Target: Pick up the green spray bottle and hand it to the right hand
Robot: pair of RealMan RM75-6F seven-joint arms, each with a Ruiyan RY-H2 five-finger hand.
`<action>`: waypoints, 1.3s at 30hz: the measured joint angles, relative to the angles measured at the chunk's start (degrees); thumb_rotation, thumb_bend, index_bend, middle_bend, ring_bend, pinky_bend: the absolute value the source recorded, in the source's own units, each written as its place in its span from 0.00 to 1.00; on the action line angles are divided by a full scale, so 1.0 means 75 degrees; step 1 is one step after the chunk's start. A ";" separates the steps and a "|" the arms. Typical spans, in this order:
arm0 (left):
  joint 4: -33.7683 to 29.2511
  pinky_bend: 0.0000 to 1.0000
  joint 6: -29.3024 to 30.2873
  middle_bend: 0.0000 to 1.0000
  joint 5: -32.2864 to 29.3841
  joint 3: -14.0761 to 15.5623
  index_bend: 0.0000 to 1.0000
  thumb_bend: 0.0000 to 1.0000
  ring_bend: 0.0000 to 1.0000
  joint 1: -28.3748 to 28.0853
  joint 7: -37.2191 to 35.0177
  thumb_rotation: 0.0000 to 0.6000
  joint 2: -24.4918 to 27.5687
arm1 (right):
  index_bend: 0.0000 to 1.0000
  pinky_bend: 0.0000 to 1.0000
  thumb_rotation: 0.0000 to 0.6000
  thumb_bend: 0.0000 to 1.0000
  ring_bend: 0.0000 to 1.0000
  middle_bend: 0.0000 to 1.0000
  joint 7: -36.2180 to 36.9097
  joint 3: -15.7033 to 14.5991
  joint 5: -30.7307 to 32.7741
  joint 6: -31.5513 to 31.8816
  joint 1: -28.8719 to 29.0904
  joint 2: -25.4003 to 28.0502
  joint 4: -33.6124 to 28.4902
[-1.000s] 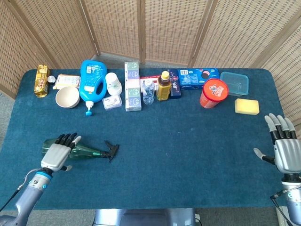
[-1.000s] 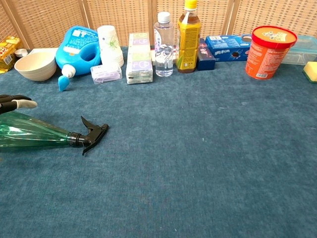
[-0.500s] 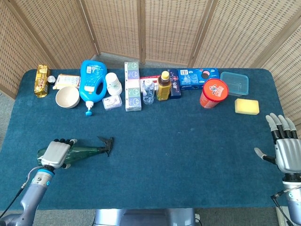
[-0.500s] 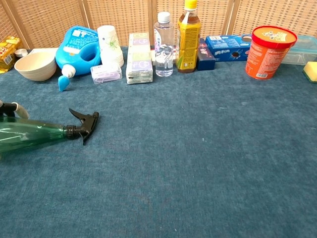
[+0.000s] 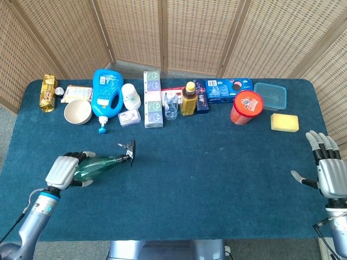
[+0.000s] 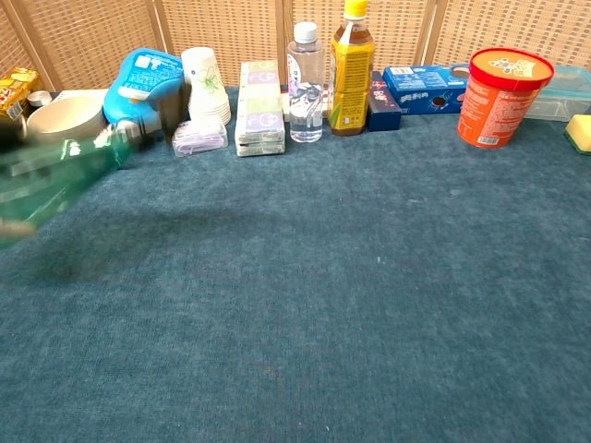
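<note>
**Green bottle up in the left robot hand, not yet passed**

Left robot hand (image 5: 64,170) wrapped around the fat end of the green spray bottle (image 5: 97,165), holding it tight. Bottle lying almost flat in the grip, a little tilted, black sprayer (image 5: 129,151) pointing away toward the middle of the counter (image 5: 217,179). In the chest view, bottle (image 6: 55,171) all blurry and up in front of the back row, so probably off the blue cloth, with a soft shadow under it.

Right robot hand (image 5: 326,170) far off at the other edge of the counter, fingers spread wide, holding nothing. Looks ready and waiting.

Step in hand, by the look of it: the pick-up part done or nearly done, the hand-over part not begun. Bottle and right robot hand well apart, with lots of bare blue cloth between.

Next move likely calls for: carry the bottle across toward the middle, bring the right robot hand in to meet it, leave a free part of the bottle for that hand to grab. No letting go until the other hand has a good hold.

Further out, along the back: a blue jug (image 5: 106,95), a white bowl (image 5: 77,111), a yellow drink bottle (image 5: 188,99), a red tub (image 5: 246,106), a yellow sponge (image 5: 284,122). All well clear of the path, so little to bump.
</note>
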 measured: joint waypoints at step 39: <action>0.0885 0.53 0.0338 0.41 0.1781 -0.0608 0.26 0.06 0.37 -0.2494 -0.5913 1.00 -0.1621 | 0.00 0.01 0.97 0.00 0.00 0.00 0.8615 -0.0136 -0.2453 -0.1380 0.2760 0.2318 -0.2870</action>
